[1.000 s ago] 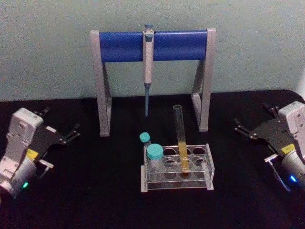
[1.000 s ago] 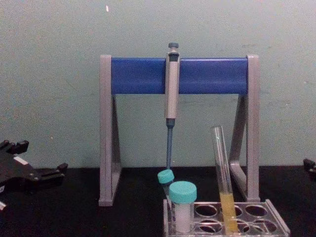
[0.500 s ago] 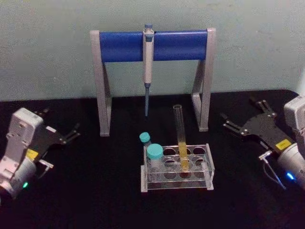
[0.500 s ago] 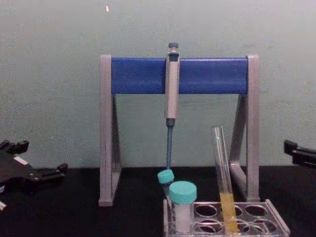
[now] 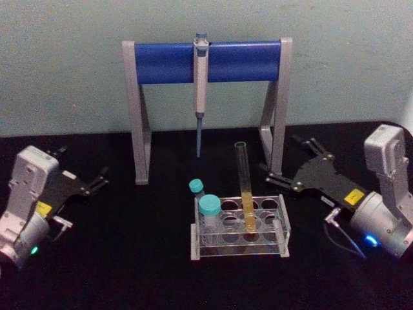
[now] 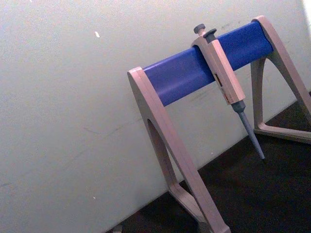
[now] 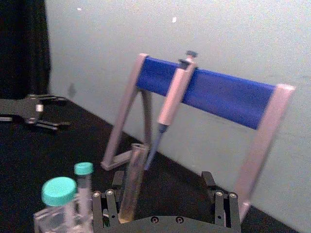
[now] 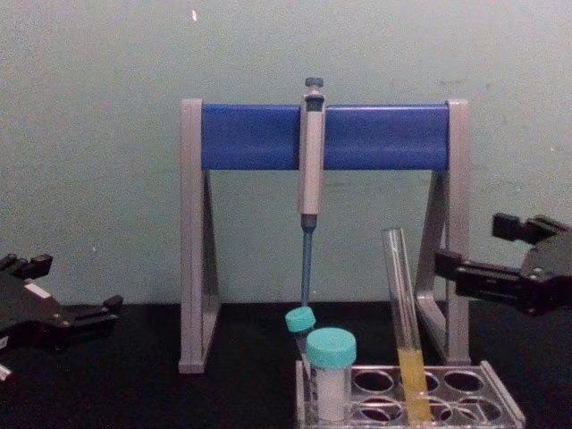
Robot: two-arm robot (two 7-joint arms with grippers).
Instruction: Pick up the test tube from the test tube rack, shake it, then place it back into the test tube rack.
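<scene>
test tube (image 5: 245,187) near upright, mouth up

No text, number or brand reads legibly anywhere on the bench.

Yellow sticker (image 5: 42,208) on the body of the left gripper (image 5: 82,165), at 9 o'clock from the test tube rack (image 5: 240,250). It bears dark print, too small to read.

Second yellow sticker (image 5: 352,197) on the body of the right gripper (image 5: 284,158), at 3 o'clock from the rack. Its print is equally unreadable.

Pipette (image 6: 221,68): small reddish marks on the side of its grip in the left wrist view. Characters cannot be made out.
</scene>
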